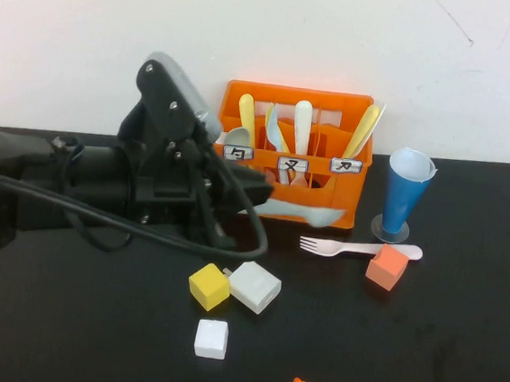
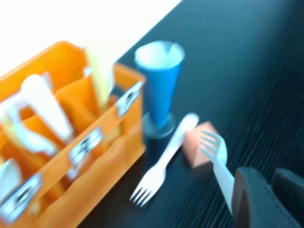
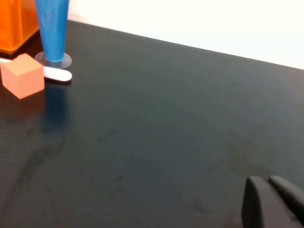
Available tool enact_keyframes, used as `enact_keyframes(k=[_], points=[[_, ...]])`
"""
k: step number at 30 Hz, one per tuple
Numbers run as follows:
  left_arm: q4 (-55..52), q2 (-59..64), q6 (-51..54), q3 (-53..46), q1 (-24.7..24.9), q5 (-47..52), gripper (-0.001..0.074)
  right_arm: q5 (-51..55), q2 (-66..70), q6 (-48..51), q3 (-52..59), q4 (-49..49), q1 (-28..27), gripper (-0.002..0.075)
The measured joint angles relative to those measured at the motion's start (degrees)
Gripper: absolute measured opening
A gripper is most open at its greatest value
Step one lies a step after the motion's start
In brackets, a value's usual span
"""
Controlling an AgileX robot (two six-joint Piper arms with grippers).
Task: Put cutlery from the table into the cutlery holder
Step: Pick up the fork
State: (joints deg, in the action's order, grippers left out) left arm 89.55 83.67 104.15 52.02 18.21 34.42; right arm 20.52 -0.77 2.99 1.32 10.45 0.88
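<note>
The left tool [image 2: 251,199] is clamped on the handle of a pale fork [image 1: 300,213], carried level just in front of the orange holder [image 1: 343,213], tines pointing toward the blue cup [image 1: 405,198]. In the left wrist view the same fork juts out from between the dark fingers [image 2: 249,190], tines up over the orange cube [image 2: 199,147].

The holder already stands full of spoons and forks behind its three white labels. A second white fork [image 1: 349,248] lies on the counter [image 1: 89,319] in front of the holder, its handle end beside the cup's base and touching the cube.

The risks, as I judge them: the fork is held near one end, so it may pivot or slip if it nudges the holder's front wall. Swinging it upright could strike cutlery already standing in the slots. The cup is just beside the holder and looks easy to tip.

The right tool [image 3: 273,202] hangs low over bare counter, well apart from the holder, fingers together.
</note>
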Motion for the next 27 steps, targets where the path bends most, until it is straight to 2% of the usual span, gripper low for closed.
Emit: enact_keyframes(k=[4, 17, 20, 25, 27], points=[[5.76, -0.03, 5.74, 0.00, 0.47, 0.63, 0.0039, 0.00, 0.00, 0.00, 0.00, 0.00, 0.00, -0.0003], [7.19, -0.03, 8.30, 0.51, 0.85, 0.63, 0.0038, 0.00, 0.00, 0.00, 0.00, 0.00, 0.00, -0.0003], [0.97, -0.03, 5.66, 0.51, 2.54, 0.11, 0.0038, 0.00, 0.00, 0.00, 0.00, 0.00, 0.00, -0.0003], [-14.35, 0.78, -5.94, 0.51, 7.66, -3.20, 0.0038, 0.00, 0.00, 0.00, 0.00, 0.00, 0.00, -0.0003], [-15.94, 2.20, -7.92, 0.51, 9.33, -4.02, 0.0038, 0.00, 0.00, 0.00, 0.00, 0.00, 0.00, -0.0003]])
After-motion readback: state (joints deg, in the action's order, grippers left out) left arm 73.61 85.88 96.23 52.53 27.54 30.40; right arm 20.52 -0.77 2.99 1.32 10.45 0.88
